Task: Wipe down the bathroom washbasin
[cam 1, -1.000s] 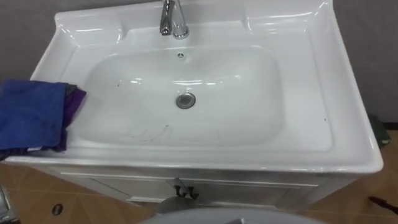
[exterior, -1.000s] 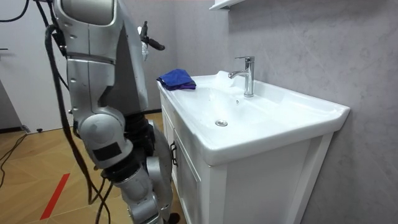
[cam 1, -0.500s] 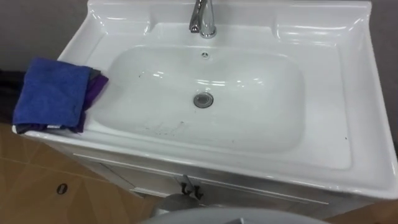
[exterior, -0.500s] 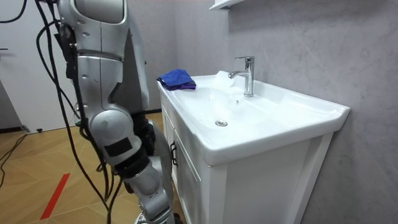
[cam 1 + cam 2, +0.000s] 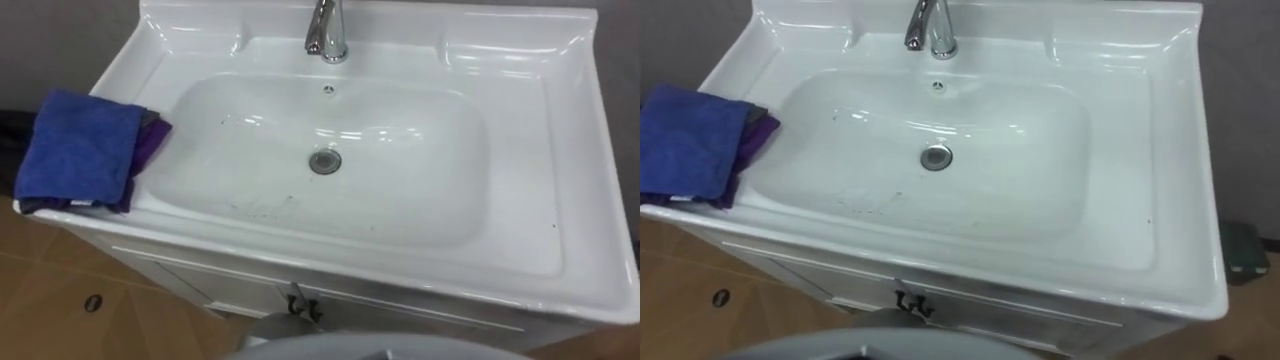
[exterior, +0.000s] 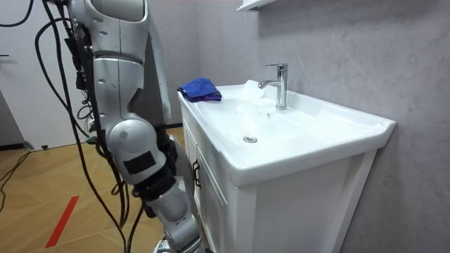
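Observation:
A white basin [image 5: 560, 120] [image 5: 1120, 240] [image 6: 302, 133] is set in a white cabinet right before me. Faint dark smears [image 5: 262, 206] lie on its bowl near the front, left of the metal drain [image 5: 324, 161]. A folded blue cloth [image 5: 80, 148] [image 5: 685, 140] [image 6: 200, 89] lies on the basin's left rim, on top of a purple cloth [image 5: 150, 140]. In the room view I stand close against the cabinet's front.
A chrome tap [image 5: 326, 30] [image 6: 278, 84] stands at the back middle of the basin. A dark handle [image 5: 300, 303] sits on the cabinet front below the rim. Wooden floor [image 5: 60, 300] lies to the left. A small shelf [image 6: 253, 4] hangs above on the grey wall.
The head camera swung left and then settled, so the cloth and basin shifted right in the eye view. In the room view my raised left arm came down. The cloths stayed put.

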